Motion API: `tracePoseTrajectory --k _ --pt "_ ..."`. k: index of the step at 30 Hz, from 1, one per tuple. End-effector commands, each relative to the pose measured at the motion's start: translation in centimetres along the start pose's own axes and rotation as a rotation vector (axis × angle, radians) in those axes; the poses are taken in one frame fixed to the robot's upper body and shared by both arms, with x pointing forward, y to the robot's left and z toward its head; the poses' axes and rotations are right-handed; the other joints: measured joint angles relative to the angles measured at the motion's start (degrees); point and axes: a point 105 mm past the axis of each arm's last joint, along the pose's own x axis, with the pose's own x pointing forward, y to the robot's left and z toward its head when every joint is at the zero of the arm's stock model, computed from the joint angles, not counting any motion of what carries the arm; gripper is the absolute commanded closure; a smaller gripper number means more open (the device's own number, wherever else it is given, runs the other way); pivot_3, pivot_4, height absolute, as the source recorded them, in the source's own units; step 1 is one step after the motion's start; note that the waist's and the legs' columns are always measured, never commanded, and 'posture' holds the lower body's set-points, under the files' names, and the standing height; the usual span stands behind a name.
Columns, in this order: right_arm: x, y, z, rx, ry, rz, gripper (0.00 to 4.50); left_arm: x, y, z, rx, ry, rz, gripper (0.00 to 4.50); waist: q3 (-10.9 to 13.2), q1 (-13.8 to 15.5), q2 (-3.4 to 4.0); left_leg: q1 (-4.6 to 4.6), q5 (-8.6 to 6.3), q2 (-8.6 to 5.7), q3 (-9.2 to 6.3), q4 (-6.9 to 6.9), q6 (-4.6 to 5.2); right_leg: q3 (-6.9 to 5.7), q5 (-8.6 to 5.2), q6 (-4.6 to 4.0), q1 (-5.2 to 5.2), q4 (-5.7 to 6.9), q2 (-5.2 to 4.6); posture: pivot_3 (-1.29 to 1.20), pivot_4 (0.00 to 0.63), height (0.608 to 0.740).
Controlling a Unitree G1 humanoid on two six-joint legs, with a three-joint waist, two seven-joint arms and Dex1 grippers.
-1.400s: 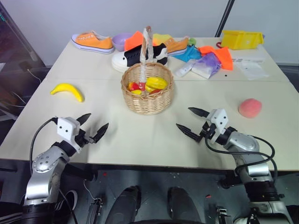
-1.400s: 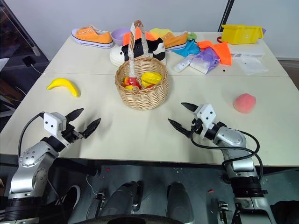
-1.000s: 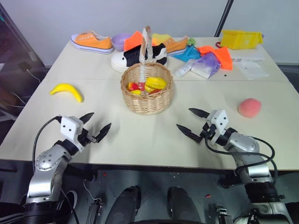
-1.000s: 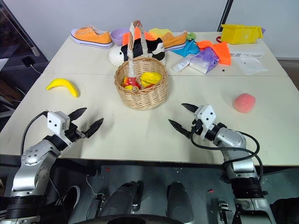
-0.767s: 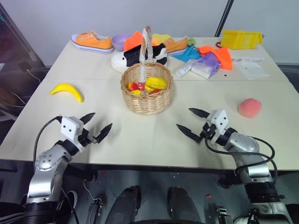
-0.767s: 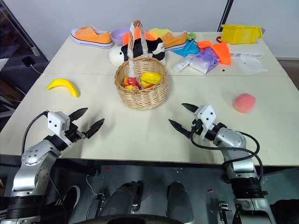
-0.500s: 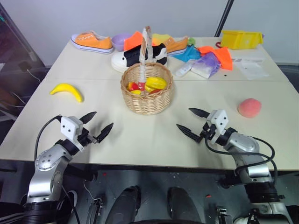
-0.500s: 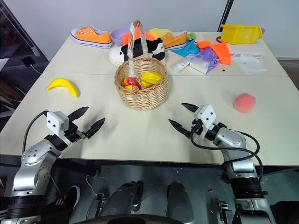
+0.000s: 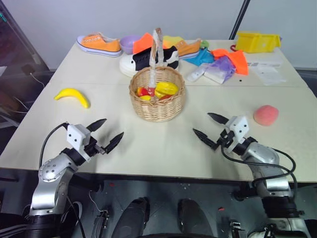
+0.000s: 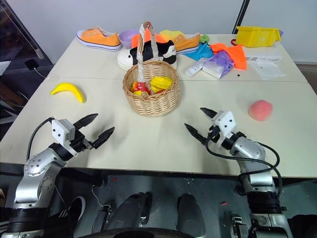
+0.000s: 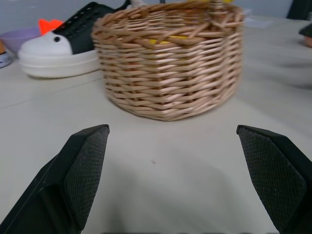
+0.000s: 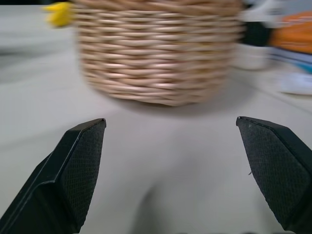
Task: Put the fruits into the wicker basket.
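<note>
Both grippers being held level above near table edge, nothing gripped. Left gripper [image 9: 105, 134]: fingers spread wide, empty. Right gripper [image 9: 212, 130]: fingers spread wide, empty.

Banana [image 9: 72, 96] lying on table [image 9: 148, 144] at robot's left, well apart from wicker basket [image 9: 157, 96]. Peach [image 9: 266, 114] lying at robot's right, likewise outside basket. Coloured items already being held inside basket.

Banana judged light, firm, smooth-skinned; grasp across mid-length being advised. Peach judged round, prone to rolling; grasp across widest part being advised, gentle closure.
</note>
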Motion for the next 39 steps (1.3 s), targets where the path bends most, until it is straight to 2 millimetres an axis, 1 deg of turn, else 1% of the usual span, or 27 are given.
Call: tracePoseTrajectory --k 1,3,4,7,9,14,17,20,25,27,29,31,34,35,36,38,39 --pt "-3.0 -3.5 2.3 -0.081 -0.067 -0.257 0.03 0.3 -0.2 1.0 0.026 -0.034 -0.015 0.0 0.0 0.4 0.01 0.0 0.0 0.0 0.0 0.0 0.0 0.0 -0.03 -0.06 -0.01 0.01 0.0 0.0 0.15 0.74" --pt "-5.4 -5.0 1.9 -0.063 -0.042 -0.423 0.03 0.7 -0.6 1.2 0.015 -0.052 -0.036 0.0 0.0 0.7 0.0 0.0 0.0 0.01 0.0 0.0 0.0 0.0 -0.06 -0.11 0.0 0.01 0.01 0.0 0.15 0.74" --pt "-6.0 -5.3 1.8 -0.054 -0.038 -0.469 0.03 0.8 -0.7 1.2 0.01 -0.059 -0.044 0.0 0.0 0.7 0.0 0.01 0.0 0.01 0.0 0.0 0.0 0.0 -0.06 -0.11 0.0 0.02 0.01 0.0 0.15 0.74" --pt "-7.9 -5.3 0.7 -0.009 0.016 -0.6 0.03 1.3 -1.1 1.5 0.025 -0.069 -0.094 0.0 0.0 0.7 0.02 0.01 0.0 0.02 0.01 0.0 -0.01 0.03 -0.07 -0.13 -0.01 0.02 0.02 0.0 0.15 0.74" --pt "-8.6 -5.3 0.2 0.021 0.034 -0.672 0.03 1.5 -1.1 1.7 0.032 -0.077 -0.111 0.0 0.0 0.5 0.06 0.02 0.0 0.02 0.02 0.0 -0.01 0.05 -0.08 -0.14 -0.01 0.02 0.03 0.0 0.15 0.74" --pt "-8.3 -4.9 0.1 0.033 0.055 -0.721 0.03 2.2 -1.3 1.8 0.016 -0.086 -0.164 0.0 -0.1 0.4 0.15 0.03 0.0 0.04 0.06 -0.01 0.0 0.09 -0.08 -0.15 -0.03 0.03 0.06 0.0 0.15 0.74" --pt "-8.1 -6.4 0.2 0.004 0.078 -0.778 0.03 2.5 -1.6 2.0 0.01 -0.095 -0.193 0.0 -0.1 0.4 0.15 0.03 0.0 0.03 0.05 -0.01 0.01 0.09 -0.08 -0.14 -0.03 0.02 0.06 0.0 0.15 0.74" --pt "-7.3 -7.0 0.5 -0.02 0.081 -0.761 0.03 2.6 -1.8 2.3 0.001 -0.102 -0.209 0.0 -0.1 0.5 0.15 0.03 0.01 0.02 0.06 0.01 0.01 0.09 -0.08 -0.14 -0.01 0.03 0.06 0.0 0.15 0.74" --pt "-6.0 -8.9 1.6 -0.028 0.072 -0.766 0.03 2.6 -2.4 3.1 0.005 -0.107 -0.259 0.0 -0.1 0.5 0.15 0.03 0.01 0.03 0.06 -0.01 0.01 0.08 -0.08 -0.14 -0.02 0.03 0.06 0.0 0.15 0.74" --pt "-5.2 -10.2 1.8 -0.019 0.123 -0.76 0.03 2.6 -2.9 3.4 -0.007 -0.115 -0.293 0.0 -0.1 0.4 0.15 0.03 0.01 0.02 0.06 0.01 0.02 0.08 -0.08 -0.14 -0.01 0.02 0.06 0.0 0.15 0.74" --pt "-4.7 -11.7 1.7 0.031 0.186 -0.775 0.03 2.5 -3.6 3.5 -0.042 -0.108 -0.353 0.0 -0.1 0.3 0.15 0.02 0.01 0.01 0.09 0.03 0.02 0.09 -0.08 -0.15 0.0 0.02 0.05 0.0 0.15 0.74" --pt "-4.4 -12.5 1.7 0.05 0.236 -0.771 0.03 2.1 -4.5 3.6 -0.101 -0.091 -0.433 0.0 -0.1 0.3 0.15 0.02 0.02 0.02 0.07 0.01 0.03 0.08 -0.08 -0.15 0.0 0.02 0.05 0.0 0.15 0.74" --pt "-3.5 -14.4 3.0 0.092 0.269 -0.777 0.03 2.2 -5.4 3.8 -0.11 -0.079 -0.51 0.0 0.0 0.3 0.21 0.01 0.02 0.06 0.05 -0.04 0.03 0.02 -0.11 -0.2 -0.03 0.03 0.07 0.0 0.15 0.74" --pt "-3.3 -14.8 3.0 0.117 0.288 -0.78 0.03 2.4 -5.5 3.9 -0.099 -0.084 -0.516 0.0 0.0 0.3 0.21 -0.01 0.02 0.05 0.06 -0.03 0.03 0.02 -0.11 -0.2 -0.04 0.02 0.05 0.0 0.15 0.74" --pt "-3.0 -14.8 2.7 0.129 0.333 -0.76 0.03 2.5 -5.8 4.1 -0.116 -0.085 -0.541 0.0 0.0 0.3 0.2 -0.01 0.02 0.04 0.08 -0.02 0.03 0.02 -0.11 -0.2 -0.03 0.01 0.04 0.0 0.15 0.74" --pt "-2.8 -15.1 2.3 0.18 0.365 -0.759 0.03 2.6 -6.2 4.3 -0.127 -0.086 -0.575 0.0 0.0 0.3 0.19 -0.02 0.02 0.04 0.07 -0.01 0.03 0.02 -0.11 -0.2 -0.01 -0.01 0.04 0.0 0.15 0.74" --pt "-2.7 -15.3 2.2 0.148 0.4 -0.745 0.03 2.7 -6.3 4.4 -0.129 -0.087 -0.581 0.0 0.0 0.4 0.19 -0.02 0.02 0.04 0.07 0.0 0.03 0.01 -0.11 -0.2 -0.01 -0.01 0.04 0.0 0.15 0.74"
